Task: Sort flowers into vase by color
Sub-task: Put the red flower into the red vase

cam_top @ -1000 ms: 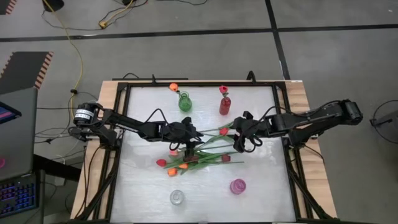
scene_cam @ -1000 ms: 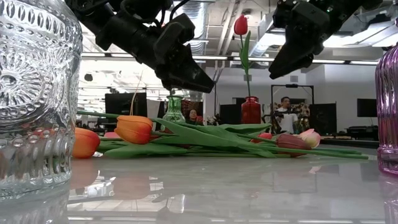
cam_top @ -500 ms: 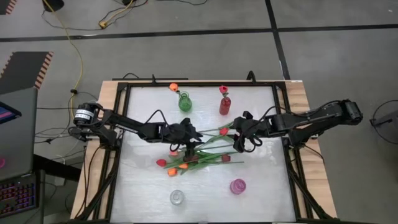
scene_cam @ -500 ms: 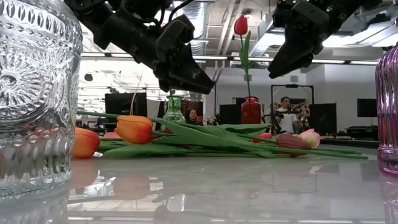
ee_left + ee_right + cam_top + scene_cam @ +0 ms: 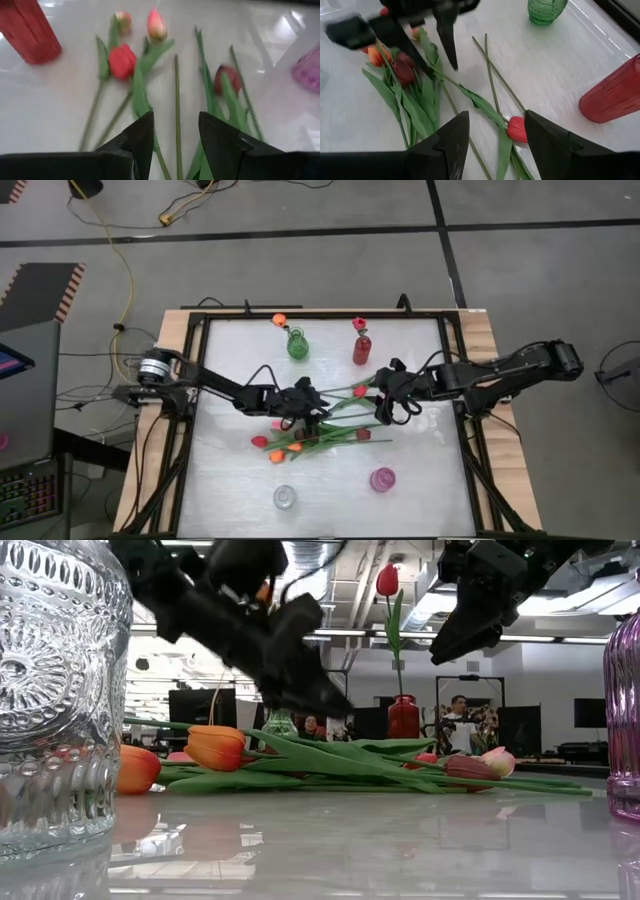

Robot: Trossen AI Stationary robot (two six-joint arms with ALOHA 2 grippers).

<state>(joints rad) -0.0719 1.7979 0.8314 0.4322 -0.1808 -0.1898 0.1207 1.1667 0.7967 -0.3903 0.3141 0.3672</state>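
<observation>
Left end effector [image 5: 318, 408], fingers apart and empty, hangs over the tulips [image 5: 310, 434] lying mid-surface [image 5: 230, 470]. Right end effector [image 5: 380, 404], fingers apart and empty, hovers beside the red vase [image 5: 361, 348].

We see a white tabletop [image 5: 230, 480] in a black frame [image 5: 187, 430] with wooden edges. Floor around it is grey, with a yellow cable [image 5: 110, 240] running across. A laptop [image 5: 25, 395] sits off the table's left side. In the low view, a person [image 5: 459, 720] sits in the room behind, with dark monitors [image 5: 195, 705] and ceiling lights [image 5: 345, 633].
</observation>
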